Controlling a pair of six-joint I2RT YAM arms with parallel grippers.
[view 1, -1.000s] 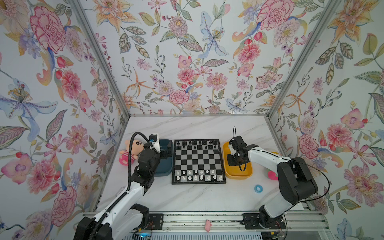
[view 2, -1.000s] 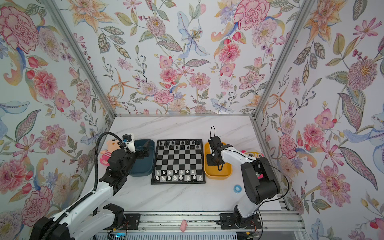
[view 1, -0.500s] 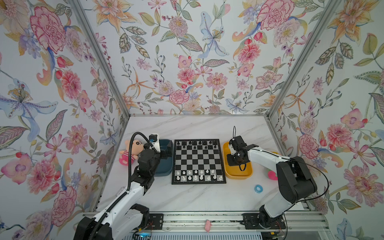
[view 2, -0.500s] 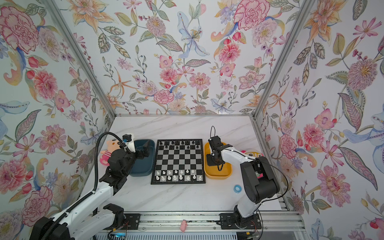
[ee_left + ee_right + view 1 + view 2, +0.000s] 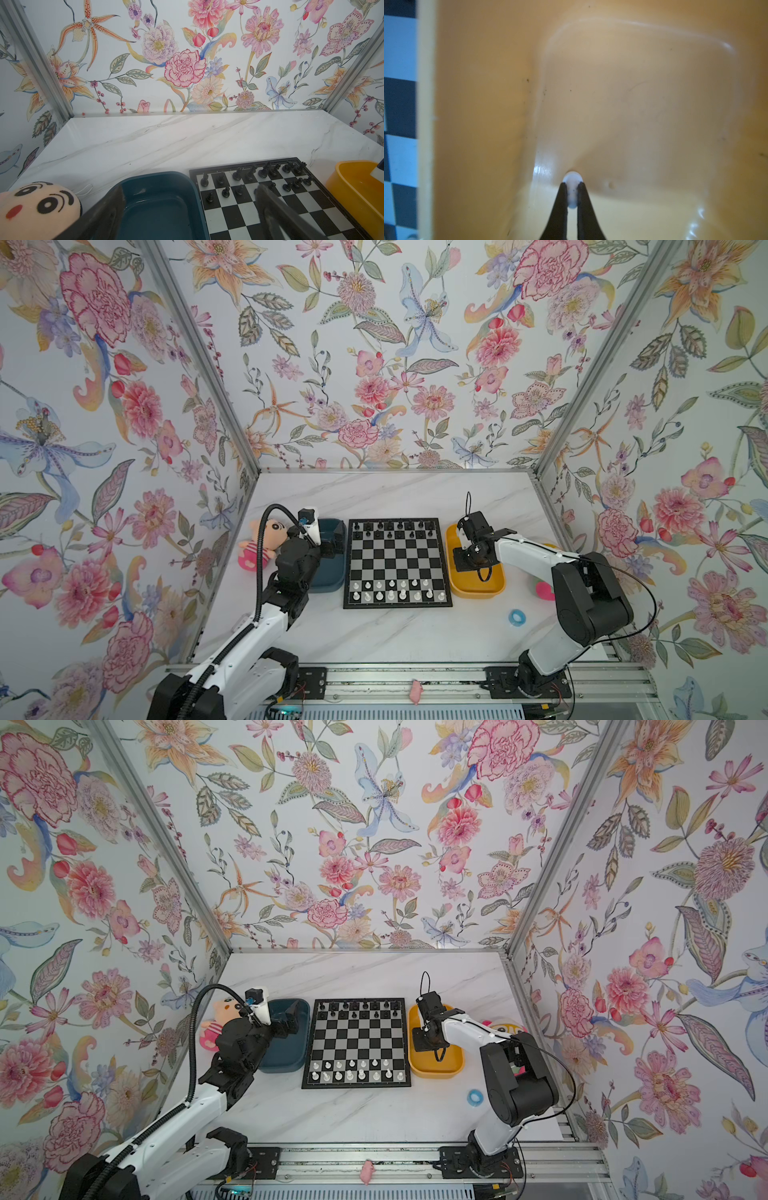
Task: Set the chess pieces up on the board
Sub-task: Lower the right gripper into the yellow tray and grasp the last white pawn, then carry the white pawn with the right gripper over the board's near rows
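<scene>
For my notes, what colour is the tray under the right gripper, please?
The tray is yellow, clearest in the right wrist view.

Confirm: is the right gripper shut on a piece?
Shut on a white chess piece: the right gripper pinches it inside the yellow tray.

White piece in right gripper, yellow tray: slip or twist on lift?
Probably stiff and light: the white piece looks like small moulded plastic. It may pivot or slip: the right gripper pinches its smooth rounded body with narrow tips. Close to the wall of the yellow tray, it might scrape.
</scene>
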